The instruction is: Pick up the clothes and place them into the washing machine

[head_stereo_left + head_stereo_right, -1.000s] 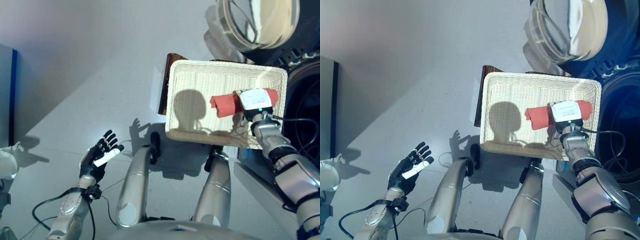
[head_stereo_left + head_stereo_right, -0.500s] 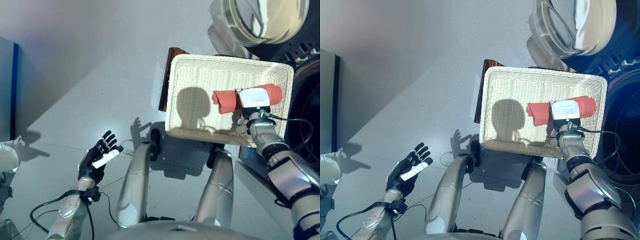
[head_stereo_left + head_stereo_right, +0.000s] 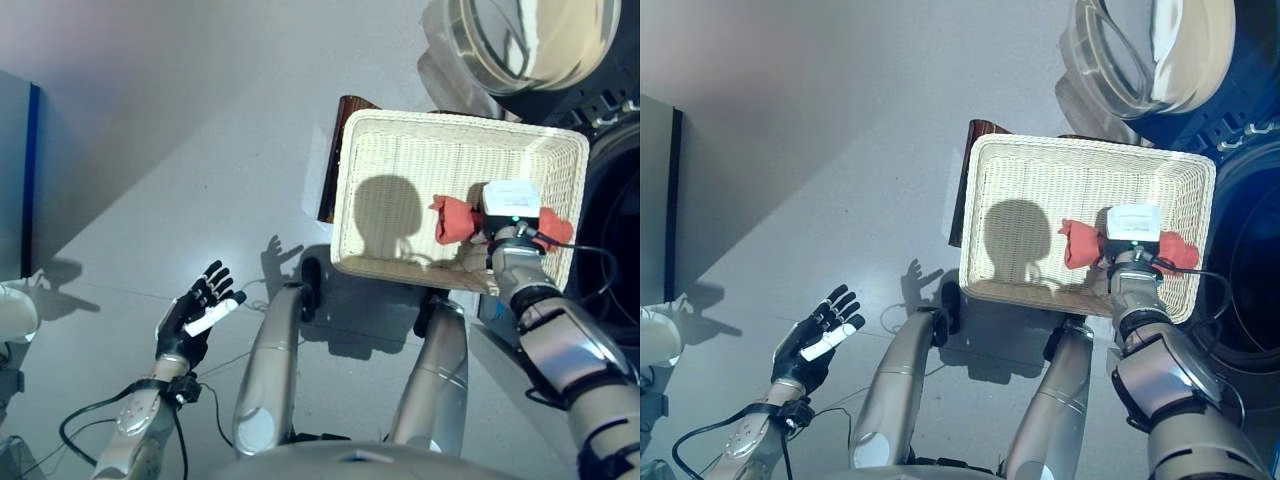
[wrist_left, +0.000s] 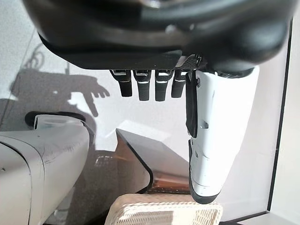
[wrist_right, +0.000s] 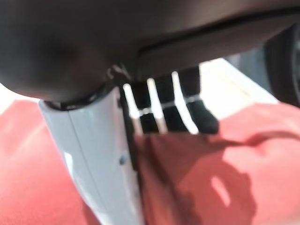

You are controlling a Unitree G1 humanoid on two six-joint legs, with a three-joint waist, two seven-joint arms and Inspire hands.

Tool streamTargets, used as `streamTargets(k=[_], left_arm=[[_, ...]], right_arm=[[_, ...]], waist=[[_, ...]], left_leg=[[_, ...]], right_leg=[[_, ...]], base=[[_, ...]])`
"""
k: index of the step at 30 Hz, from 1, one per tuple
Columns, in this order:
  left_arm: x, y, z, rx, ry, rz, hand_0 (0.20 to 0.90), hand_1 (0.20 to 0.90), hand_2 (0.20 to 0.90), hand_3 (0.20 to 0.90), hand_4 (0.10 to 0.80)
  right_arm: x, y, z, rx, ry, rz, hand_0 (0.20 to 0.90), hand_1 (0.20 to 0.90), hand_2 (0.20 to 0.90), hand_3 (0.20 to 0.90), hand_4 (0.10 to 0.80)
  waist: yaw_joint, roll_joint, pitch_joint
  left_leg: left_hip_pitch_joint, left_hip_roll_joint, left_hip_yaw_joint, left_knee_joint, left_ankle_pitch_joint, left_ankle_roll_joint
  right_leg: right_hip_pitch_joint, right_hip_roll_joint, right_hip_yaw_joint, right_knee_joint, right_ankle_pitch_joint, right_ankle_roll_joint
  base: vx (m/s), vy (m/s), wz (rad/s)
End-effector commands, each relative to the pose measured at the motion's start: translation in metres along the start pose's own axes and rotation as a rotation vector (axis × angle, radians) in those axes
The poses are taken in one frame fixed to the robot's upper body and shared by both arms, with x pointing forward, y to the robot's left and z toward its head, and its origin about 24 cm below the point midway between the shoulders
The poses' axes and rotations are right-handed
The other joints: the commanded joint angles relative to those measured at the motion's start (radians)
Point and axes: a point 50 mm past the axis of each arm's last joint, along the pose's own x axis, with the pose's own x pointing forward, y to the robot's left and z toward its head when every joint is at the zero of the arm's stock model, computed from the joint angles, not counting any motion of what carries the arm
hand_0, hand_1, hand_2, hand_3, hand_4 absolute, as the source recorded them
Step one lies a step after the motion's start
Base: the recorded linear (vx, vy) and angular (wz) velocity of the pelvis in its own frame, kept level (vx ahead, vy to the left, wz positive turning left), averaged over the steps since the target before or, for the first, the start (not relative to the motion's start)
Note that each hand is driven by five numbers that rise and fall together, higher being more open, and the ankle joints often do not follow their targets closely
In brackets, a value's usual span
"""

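Though half-hidden, red cloth (image 5: 225,178) seemingly between fingers (image 5: 161,110).

A smooth pale grey floor (image 3: 180,120) is filling most of the scene, with hard light falling across it and throwing sharp dark shadows. A dark blue-edged panel (image 3: 27,180) is standing at the far left, and a brown wooden piece (image 3: 338,160) is showing beside the white wicker basket (image 3: 400,150). A white rounded object (image 3: 15,312) is sitting at the lower left edge.
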Motion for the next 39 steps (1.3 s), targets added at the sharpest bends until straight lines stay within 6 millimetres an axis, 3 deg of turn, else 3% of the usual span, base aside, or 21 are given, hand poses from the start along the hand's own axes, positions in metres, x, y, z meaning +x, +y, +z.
streamTargets(k=[1,4,5,11,15,19,23,26,29,35,36,39], left_arm=[[-0.01,0.016,0.027,0.078,-0.134,0.044,0.9,0.9,0.9,0.9,0.8],[-0.009,0.018,0.026,0.078,-0.136,0.061,0.9,0.9,0.9,0.9,0.8],[-0.01,0.019,0.027,0.077,-0.141,0.069,0.9,0.9,0.9,0.9,0.8],[-0.01,0.027,0.023,0.068,-0.132,0.132,0.9,0.9,0.9,0.9,0.8],[-0.01,0.032,0.016,0.043,-0.11,0.174,0.9,0.9,0.9,0.9,0.8],[-0.01,0.031,0.007,0.01,-0.069,0.182,0.9,0.9,0.9,0.9,0.8],[-0.007,0.025,0.001,-0.027,-0.053,0.162,0.9,0.9,0.9,0.9,0.8],[-0.007,0.02,-0.004,-0.047,-0.026,0.15,0.9,0.9,0.9,0.9,0.8],[-0.008,0.018,-0.008,-0.053,0.011,0.138,0.9,0.9,0.9,0.9,0.8],[-0.008,0.013,-0.009,-0.041,0.037,0.11,0.9,0.9,0.9,0.9,0.8],[-0.008,0.012,-0.01,-0.042,0.042,0.105,0.9,0.9,0.9,0.9,0.8],[-0.009,0.01,-0.01,-0.037,0.051,0.097,0.9,0.9,0.9,0.9,0.8]], right_arm=[[0.003,-0.013,-0.018,0.045,0.088,-0.121,0.2,0.2,0.2,0.2,0.3],[0.001,-0.011,-0.02,0.223,0.157,-0.144,0.2,0.2,0.2,0.2,0.3],[0.0,-0.011,-0.02,0.32,0.184,-0.165,0.2,0.2,0.2,0.2,0.3],[-0.013,-0.004,-0.028,0.792,0.318,-0.242,0.2,0.2,0.2,0.2,0.3],[-0.023,0.001,-0.042,1.33,0.483,-0.342,0.2,0.2,0.2,0.2,0.3],[-0.038,0.025,-0.053,1.785,0.661,-0.371,0.2,0.2,0.2,0.2,0.3],[-0.038,0.025,-0.068,2.237,0.812,-0.601,0.2,0.2,0.2,0.2,0.3],[-0.038,0.025,-0.079,2.464,0.929,-0.78,0.2,0.2,0.2,0.2,0.3],[-0.037,0.025,-0.089,2.572,1.05,-0.894,0.2,0.2,0.2,0.2,0.3],[-0.012,-0.023,-0.103,2.722,1.067,-1.098,0.2,0.2,0.2,0.2,0.3],[-0.011,-0.029,-0.104,-2.72,-1.052,1.126,0.2,0.2,0.2,0.2,0.3],[-0.011,-0.037,-0.113,-2.656,-1.011,1.168,0.2,0.2,0.2,0.2,0.3]], waist=[[-0.009,0.021,-0.044],[-0.015,0.015,-0.047],[-0.019,0.011,-0.045],[-0.045,-0.01,-0.062],[-0.065,-0.025,-0.072],[-0.076,-0.033,-0.086],[-0.077,-0.032,-0.096],[-0.07,-0.023,-0.097],[-0.062,-0.012,-0.102],[-0.045,0.018,-0.114],[-0.043,0.024,-0.114],[-0.041,0.033,-0.119]], left_leg=[[0.016,0.063,-0.066,-0.179,0.123,-0.104],[0.028,0.066,-0.063,-0.196,0.13,-0.104],[0.031,0.065,-0.056,-0.227,0.174,-0.098],[0.096,0.065,-0.055,-0.309,0.198,-0.1],[0.135,0.067,-0.052,-0.341,0.203,-0.102],[0.179,0.071,-0.049,-0.371,0.202,-0.106],[0.218,0.071,-0.046,-0.395,0.2,-0.111],[0.229,0.067,-0.044,-0.39,0.191,-0.112],[0.23,0.064,-0.042,-0.379,0.181,-0.112],[0.229,0.06,-0.024,-0.38,0.175,-0.108],[0.23,0.059,-0.022,-0.381,0.175,-0.107],[0.229,0.056,-0.02,-0.386,0.176,-0.107]], right_leg=[[0.004,0.003,0.03,0.06,-0.06,0.003],[0.017,0.003,0.025,0.038,-0.048,0.005],[0.022,0.005,0.02,0.002,-0.003,0.0],[0.091,0.013,0.008,-0.078,0.019,0.005],[0.134,0.015,-0.001,-0.118,0.023,0.01],[0.178,0.019,-0.013,-0.154,0.023,0.012],[0.218,0.016,-0.023,-0.178,0.017,0.017],[0.229,0.013,-0.019,-0.174,0.008,0.019],[0.227,0.012,-0.011,-0.165,-0.001,0.018],[0.217,0.007,0.001,-0.172,-0.001,0.023],[0.215,0.007,0.003,-0.171,-0.001,0.024],[0.209,0.004,0.004,-0.166,-0.005,0.025]], base=[[0.0,0.0,0.0],[-0.025,0.011,-0.02],[-0.076,0.026,-0.02],[0.033,-0.007,-0.05],[0.058,-0.024,-0.02],[0.088,-0.025,-0.07],[0.067,-0.019,-0.09],[0.043,-0.011,-0.08],[0.011,0.002,-0.01],[0.002,0.013,-0.01],[0.009,0.03,-0.05],[0.0,0.0,0.0]])
